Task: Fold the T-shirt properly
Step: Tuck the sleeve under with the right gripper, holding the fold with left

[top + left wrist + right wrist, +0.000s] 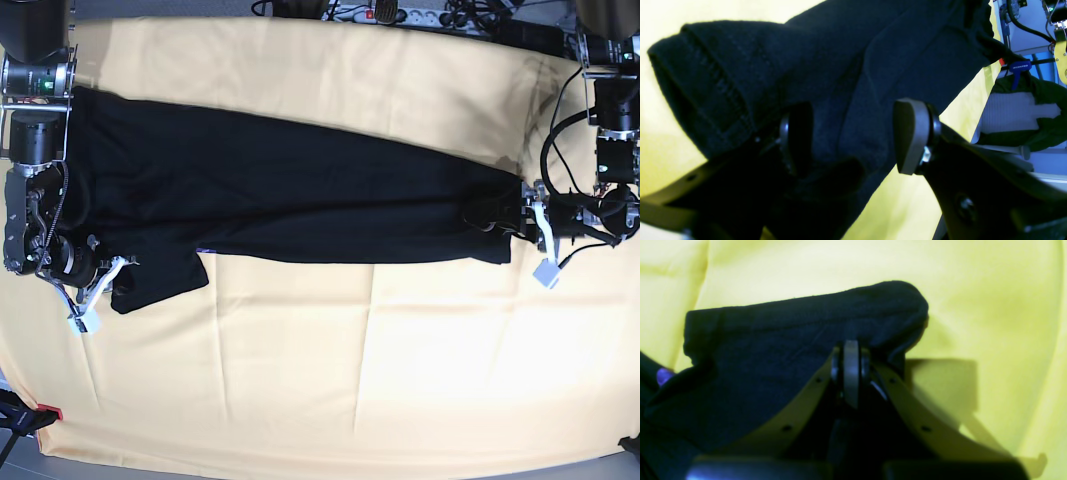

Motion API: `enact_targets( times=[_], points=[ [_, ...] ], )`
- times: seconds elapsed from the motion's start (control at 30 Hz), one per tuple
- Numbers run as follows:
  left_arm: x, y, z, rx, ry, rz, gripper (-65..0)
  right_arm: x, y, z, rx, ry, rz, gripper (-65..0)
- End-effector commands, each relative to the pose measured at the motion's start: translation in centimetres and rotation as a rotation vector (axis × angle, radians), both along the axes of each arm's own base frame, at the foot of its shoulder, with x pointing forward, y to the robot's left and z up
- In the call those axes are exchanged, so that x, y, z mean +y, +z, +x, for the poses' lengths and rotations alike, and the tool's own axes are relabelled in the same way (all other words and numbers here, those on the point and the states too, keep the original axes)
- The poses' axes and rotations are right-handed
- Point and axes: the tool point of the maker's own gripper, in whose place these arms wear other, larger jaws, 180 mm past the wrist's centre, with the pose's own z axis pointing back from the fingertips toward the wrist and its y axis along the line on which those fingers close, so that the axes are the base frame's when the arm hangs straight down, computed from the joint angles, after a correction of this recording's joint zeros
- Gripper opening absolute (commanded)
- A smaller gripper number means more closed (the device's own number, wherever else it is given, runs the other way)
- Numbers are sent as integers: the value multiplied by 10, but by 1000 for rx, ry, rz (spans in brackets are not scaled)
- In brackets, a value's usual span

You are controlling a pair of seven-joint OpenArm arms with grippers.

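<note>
Lying limp and light along the worktop (330, 400), the T-shirt (300, 200) is pinched by the right gripper (850, 350)'s jaws at a sleeve hem, while the left gripper (853, 136)'s wide jaws straddle the bottom hem.

From my station I count one black T-shirt (290, 195), one yellow table cloth (350, 370), and two arms, each ending in one gripper: the left gripper (535, 240) and the right gripper (100, 290). One blue clamp (1018, 68) shows in the left wrist view. One power strip (400, 12) lies beyond the far edge.
</note>
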Motion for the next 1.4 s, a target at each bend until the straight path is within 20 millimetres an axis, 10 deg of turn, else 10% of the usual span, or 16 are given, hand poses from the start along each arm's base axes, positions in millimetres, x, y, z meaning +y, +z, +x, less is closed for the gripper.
enact_targets(
  times=[0.0, 0.3, 0.6, 1.03, 1.37],
  points=[
    [5, 17, 10, -52, 2, -4, -255, -8, 28, 18, -77, -5, 0, -650],
    [4, 18, 10, -72, -14, 0, -255, 20, 66, 15, -134, 138, 92, -650],
    [4, 18, 10, -72, -14, -1, -255, 40, 87, -36, -108, 266, 158, -650],
    [4, 18, 10, -72, -13, 0, -255, 36, 52, -135, 78, 434, -46, -650],
    [6, 18, 10, -72, -12, 5, -255, 3, 46, -151, 182, 441, -161, -650]
  ],
)
